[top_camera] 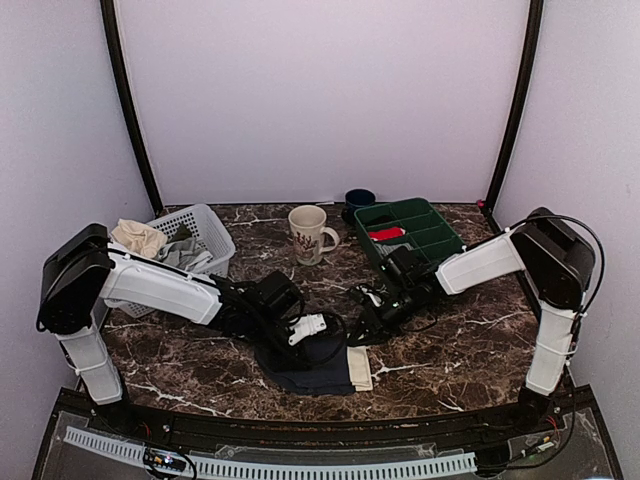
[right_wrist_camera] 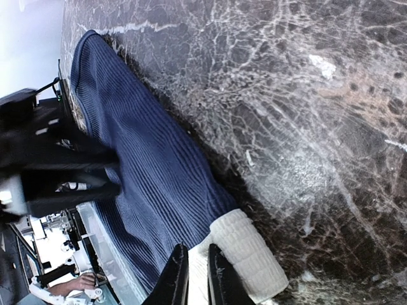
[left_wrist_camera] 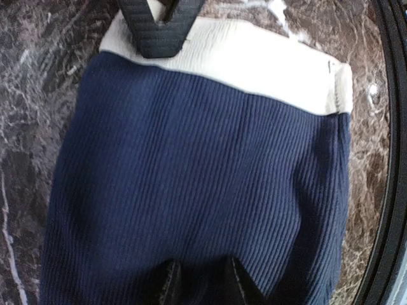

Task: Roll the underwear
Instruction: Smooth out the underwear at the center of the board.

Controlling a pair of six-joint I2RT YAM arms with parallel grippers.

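Observation:
The underwear [top_camera: 312, 370] lies flat on the marble near the front edge, navy with a cream waistband [top_camera: 360, 368] on its right side. My left gripper [top_camera: 300, 343] is at the middle part of it. In the left wrist view the navy cloth [left_wrist_camera: 191, 165] fills the frame and my left gripper [left_wrist_camera: 203, 286] is over it at the bottom, fingers a little apart. My right gripper [top_camera: 362, 335] is at the waistband's far end. In the right wrist view my right gripper [right_wrist_camera: 196, 279] is shut on the waistband [right_wrist_camera: 249, 254], whose edge curls into a small roll.
A patterned mug [top_camera: 308, 233] stands at mid-back. A white basket [top_camera: 200, 225] of clothes is at back left. A green tray [top_camera: 432, 240] with a red bundle [top_camera: 385, 233] and a dark cup [top_camera: 359, 198] are at back right. The table's black front rail [top_camera: 300, 425] is just below the underwear.

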